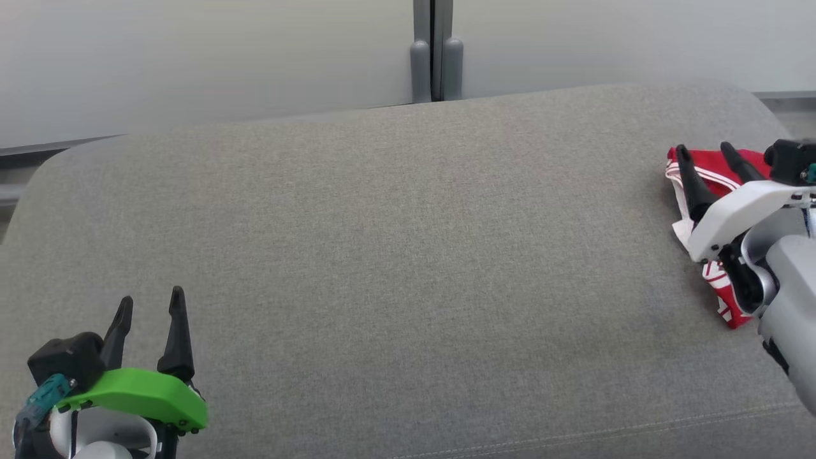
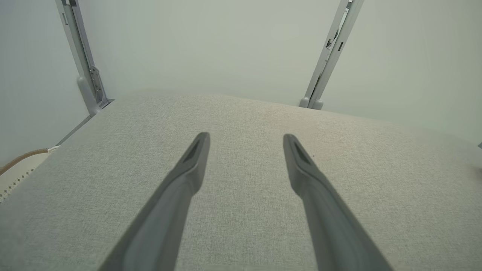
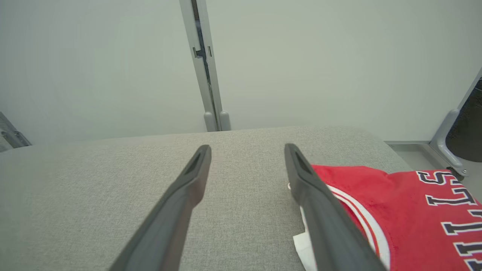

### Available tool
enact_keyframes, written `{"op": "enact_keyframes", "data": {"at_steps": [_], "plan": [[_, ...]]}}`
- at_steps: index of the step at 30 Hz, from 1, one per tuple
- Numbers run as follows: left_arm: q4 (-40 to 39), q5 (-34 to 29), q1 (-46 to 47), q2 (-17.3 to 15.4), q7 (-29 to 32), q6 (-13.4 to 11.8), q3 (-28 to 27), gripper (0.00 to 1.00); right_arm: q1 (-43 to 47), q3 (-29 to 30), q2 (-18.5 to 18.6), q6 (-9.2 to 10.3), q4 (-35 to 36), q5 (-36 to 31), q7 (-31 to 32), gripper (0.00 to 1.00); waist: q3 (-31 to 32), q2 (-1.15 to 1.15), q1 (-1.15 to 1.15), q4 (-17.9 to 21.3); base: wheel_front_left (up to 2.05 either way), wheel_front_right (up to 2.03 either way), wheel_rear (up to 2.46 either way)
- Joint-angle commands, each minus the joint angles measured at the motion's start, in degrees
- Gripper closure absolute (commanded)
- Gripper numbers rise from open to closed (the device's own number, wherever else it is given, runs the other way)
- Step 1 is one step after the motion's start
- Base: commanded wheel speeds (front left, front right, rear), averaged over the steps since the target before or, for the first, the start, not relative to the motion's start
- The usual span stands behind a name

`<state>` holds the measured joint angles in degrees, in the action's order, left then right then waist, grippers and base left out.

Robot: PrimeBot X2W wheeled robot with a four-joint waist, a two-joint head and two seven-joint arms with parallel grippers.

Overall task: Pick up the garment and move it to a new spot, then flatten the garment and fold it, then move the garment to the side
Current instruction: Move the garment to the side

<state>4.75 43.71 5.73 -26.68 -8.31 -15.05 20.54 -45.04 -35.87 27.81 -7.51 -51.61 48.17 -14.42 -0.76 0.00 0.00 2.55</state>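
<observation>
Red jersey at 3 o'clock, both pincers gaping.
The big grey table top spreads wide. The garment (image 1: 709,159) lies fairly flat at its 3 o'clock edge and looks soft, light and floppy, so pinch the striped hem, not the slack middle. Right gripper (image 1: 704,150) hovers at it, 2 fingers apart, holding nothing. Left gripper (image 1: 153,295) waits at 7 o'clock, likewise spread.
</observation>
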Motion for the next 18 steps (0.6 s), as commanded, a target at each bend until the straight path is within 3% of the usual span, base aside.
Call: {"op": "enact_keyframes", "data": {"at_steps": [1, 11, 18], "plan": [[0.2, 0.6, -1.68, -0.46, -0.25, -0.38, -0.27, 0.0, 2.6, 1.81, -1.33, 0.05, 0.95, -1.09, -0.53, 0.0, 2.06, 0.0, 0.0, -2.15, 0.0, 0.0, 0.0], [0.9, 1.22, -5.42, -0.46, -2.13, -1.01, -1.09, 0.0, 12.83, 12.3, -7.38, 0.05, 9.72, -10.6, -0.75, 0.0, 3.64, 0.0, 0.0, -3.6, 0.0, 0.0, 0.0], [0.96, 0.05, -7.19, -0.15, -3.57, -1.49, -0.68, 0.0, 21.81, 20.83, -14.3, 0.04, 17.51, -20.04, -0.2, 0.0, 4.78, 0.0, 0.0, -4.2, 0.0, 0.0, 0.0]]}}
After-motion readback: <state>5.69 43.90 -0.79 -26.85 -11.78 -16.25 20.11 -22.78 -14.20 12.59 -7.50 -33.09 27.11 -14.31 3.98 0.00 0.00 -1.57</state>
